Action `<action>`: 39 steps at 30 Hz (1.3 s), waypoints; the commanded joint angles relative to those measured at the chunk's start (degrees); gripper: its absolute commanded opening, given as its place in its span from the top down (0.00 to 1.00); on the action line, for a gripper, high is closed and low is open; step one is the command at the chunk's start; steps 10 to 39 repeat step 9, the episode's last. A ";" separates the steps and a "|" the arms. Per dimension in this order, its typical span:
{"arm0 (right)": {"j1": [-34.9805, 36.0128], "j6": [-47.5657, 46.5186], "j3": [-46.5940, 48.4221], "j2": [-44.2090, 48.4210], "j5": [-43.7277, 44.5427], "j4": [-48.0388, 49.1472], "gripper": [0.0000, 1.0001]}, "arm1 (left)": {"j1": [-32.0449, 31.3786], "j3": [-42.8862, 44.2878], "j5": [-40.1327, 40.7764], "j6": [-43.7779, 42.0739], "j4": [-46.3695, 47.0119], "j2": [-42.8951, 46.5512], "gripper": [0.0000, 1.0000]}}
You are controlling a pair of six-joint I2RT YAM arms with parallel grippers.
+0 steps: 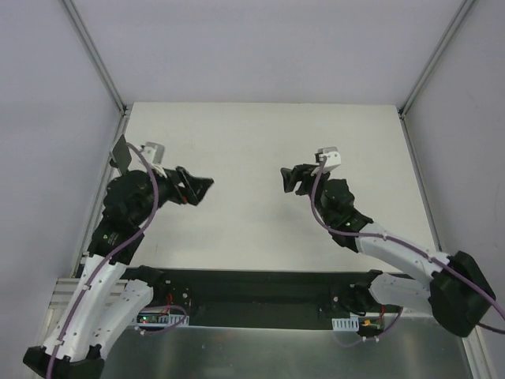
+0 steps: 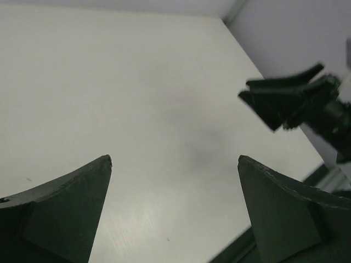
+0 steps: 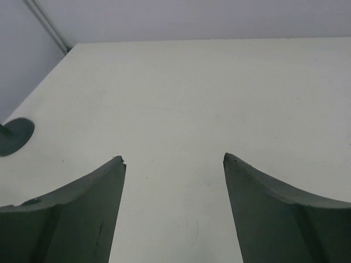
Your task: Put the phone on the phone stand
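My left gripper (image 1: 207,184) is open and empty, held above the left middle of the white table (image 1: 260,134); its own view (image 2: 174,159) shows only bare table between the fingers. My right gripper (image 1: 286,180) is open and empty, facing the left one across a gap; its own view (image 3: 174,158) also shows bare table. A dark object, which I take for the phone stand (image 1: 120,150), stands at the table's left edge, partly behind the left wrist. Its round disc base (image 3: 13,136) shows in the right wrist view. I cannot make out the phone in any view.
Grey walls and metal frame posts (image 1: 93,54) close in the table on the left, right and back. A black rail with the arm bases (image 1: 260,296) runs along the near edge. The right gripper (image 2: 245,90) shows at the upper right of the left wrist view.
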State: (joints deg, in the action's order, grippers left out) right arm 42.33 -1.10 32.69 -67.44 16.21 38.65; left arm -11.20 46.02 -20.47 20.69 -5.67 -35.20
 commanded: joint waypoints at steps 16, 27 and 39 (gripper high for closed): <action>-0.23 1.55 13.68 46.50 9.44 -52.60 0.04 | -20.00 8.36 1.93 6.39 -7.33 13.40 0.01; -0.23 1.55 13.68 46.50 9.44 -52.60 0.04 | -20.00 8.36 1.93 6.39 -7.33 13.40 0.01; -0.23 1.55 13.68 46.50 9.44 -52.60 0.04 | -20.00 8.36 1.93 6.39 -7.33 13.40 0.01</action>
